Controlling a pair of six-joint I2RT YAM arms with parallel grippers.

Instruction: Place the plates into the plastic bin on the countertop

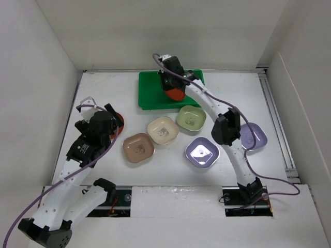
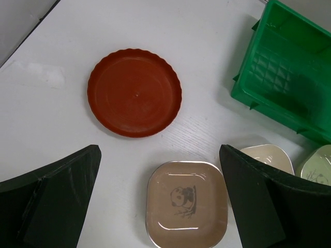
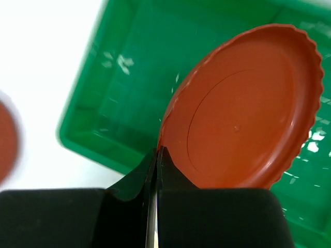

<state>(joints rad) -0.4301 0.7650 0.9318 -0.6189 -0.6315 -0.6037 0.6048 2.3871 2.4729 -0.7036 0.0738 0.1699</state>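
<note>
I see the plastic bin (image 1: pixel 150 98), bright green, at the top centre of the overhead frame on the white countertop (image 1: pixel 103 90). Over its ribbed floor my right gripper (image 3: pixel 156 155) has its fingers pinched together on the scalloped rim of a round red plate (image 3: pixel 248 108). The plate is steeply tilted, and I cannot tell whether it touches the floor. A second red plate (image 2: pixel 134 93) lies flat at the overhead's left, below my left gripper (image 2: pixel 158 155), whose fingers stand wide apart, gripping nothing. Below the bin sit rounded-square dishes: a pinkish-brown plate (image 1: pixel 138 148) with a dark centre motif, a cream plate (image 1: pixel 163 130), an olive green plate (image 1: pixel 191 118), a lavender plate (image 1: pixel 202 152) and another lavender plate (image 1: pixel 253 137) at the right.
</note>
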